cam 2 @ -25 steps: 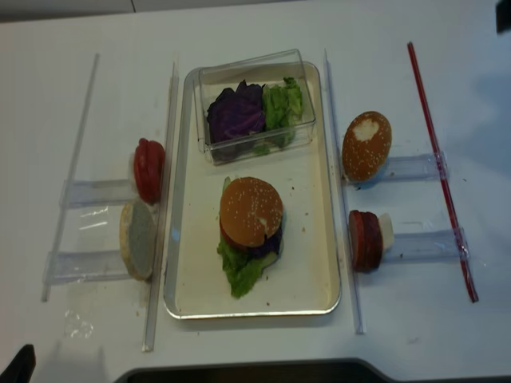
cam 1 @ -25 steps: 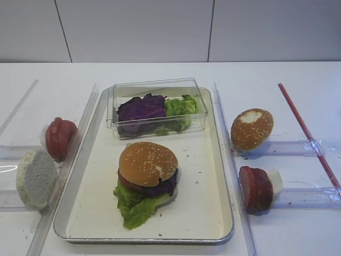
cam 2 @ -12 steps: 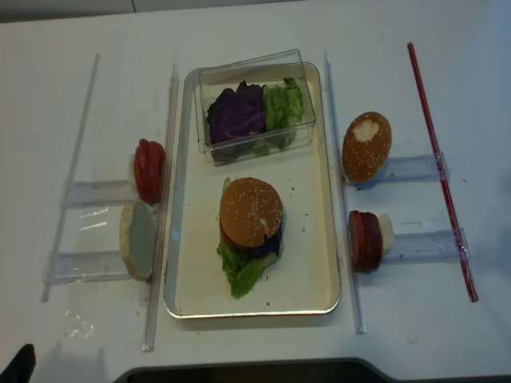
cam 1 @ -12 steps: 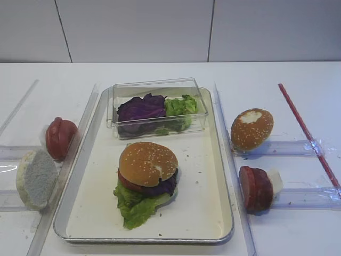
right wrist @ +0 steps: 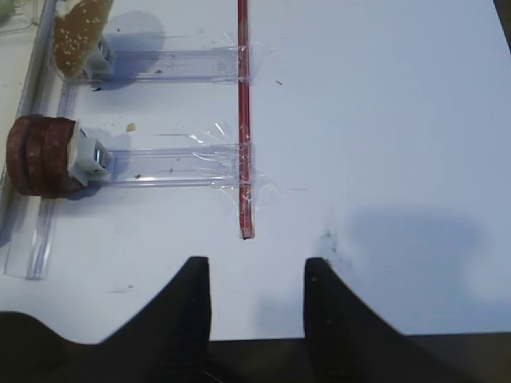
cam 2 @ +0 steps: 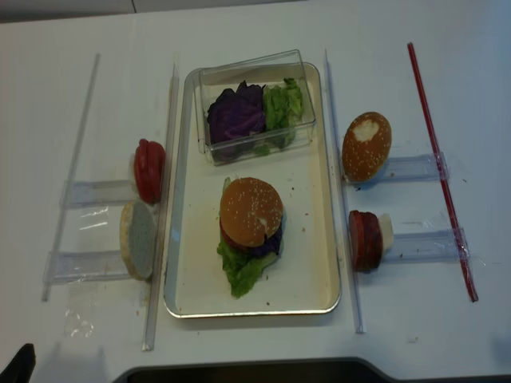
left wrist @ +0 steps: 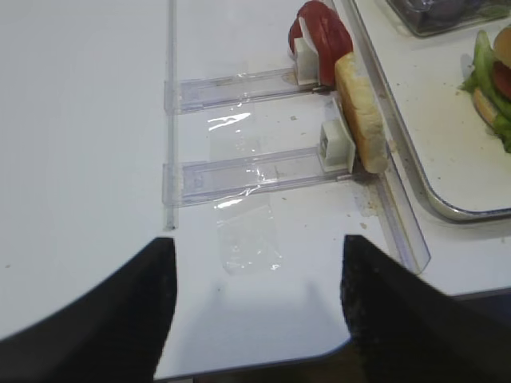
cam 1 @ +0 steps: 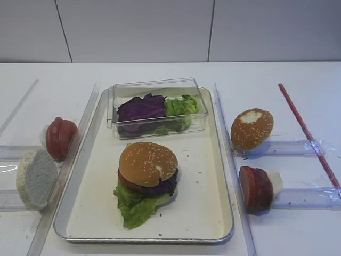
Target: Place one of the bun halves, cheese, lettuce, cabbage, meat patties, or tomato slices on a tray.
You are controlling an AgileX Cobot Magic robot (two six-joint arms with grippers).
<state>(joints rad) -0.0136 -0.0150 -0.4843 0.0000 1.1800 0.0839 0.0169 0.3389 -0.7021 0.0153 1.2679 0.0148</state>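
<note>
The sesame-seeded bun half (cam 1: 147,162) tops a stack on the tray (cam 1: 213,181), over red and purple layers and frilly lettuce (cam 1: 136,207). In the overhead view the same bun half (cam 2: 251,211) sits mid-tray (cam 2: 307,263). Cabbage (cam 1: 139,108) and more lettuce (cam 1: 181,106) lie in a clear box. Meat patties (cam 1: 256,188) (right wrist: 40,155) stand right of the tray, tomato slices (cam 1: 59,137) (left wrist: 323,28) left of it. My right gripper (right wrist: 257,262) is open over bare table, right of the patties. My left gripper (left wrist: 259,239) is partly open near the table's front edge. No cheese shows.
A darker bun with a white patch (cam 1: 251,128) and a pale bun half (cam 1: 35,177) (left wrist: 361,120) lean on clear plastic holders (right wrist: 172,163) (left wrist: 251,167). A red rod (cam 1: 306,130) (right wrist: 243,120) crosses the right-hand holders. Long clear rails (cam 2: 169,199) flank the tray.
A dark bit of arm at the top right of the overhead view has gone from sight. Nothing on the table has moved.
</note>
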